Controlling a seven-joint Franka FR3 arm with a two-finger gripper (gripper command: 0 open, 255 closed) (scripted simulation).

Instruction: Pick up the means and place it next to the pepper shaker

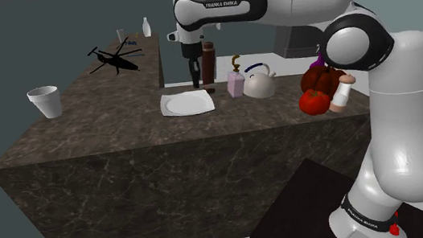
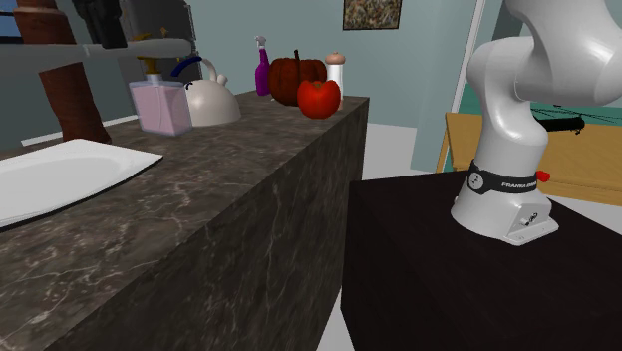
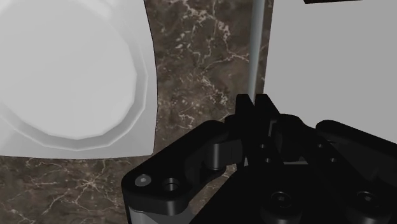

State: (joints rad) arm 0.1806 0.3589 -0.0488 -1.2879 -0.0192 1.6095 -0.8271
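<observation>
A black toy helicopter [image 1: 117, 60] stands on the dark marble counter [image 1: 105, 125], far toward the shoulder view's left. My gripper [image 1: 195, 80] hangs fingers-down just behind a white square plate [image 1: 186, 103], well away from the helicopter. In the wrist view its fingertips [image 3: 253, 105] hold a thin grey bar between them, above bare marble beside the plate [image 3: 70, 76]. A tall brown shaker [image 1: 209, 64] stands right next to the gripper. Near the counter's other end is a small white shaker with a tan cap [image 2: 335, 72].
Beside the brown shaker [image 2: 75, 100] stand a pink soap dispenser [image 1: 235, 83] and a white kettle [image 1: 260, 82]. A dark red pumpkin [image 2: 294, 80], a red apple [image 2: 319, 99] and a purple bottle [image 2: 262, 70] crowd the white shaker. A white cup [image 1: 45, 102] stands at the counter's left corner.
</observation>
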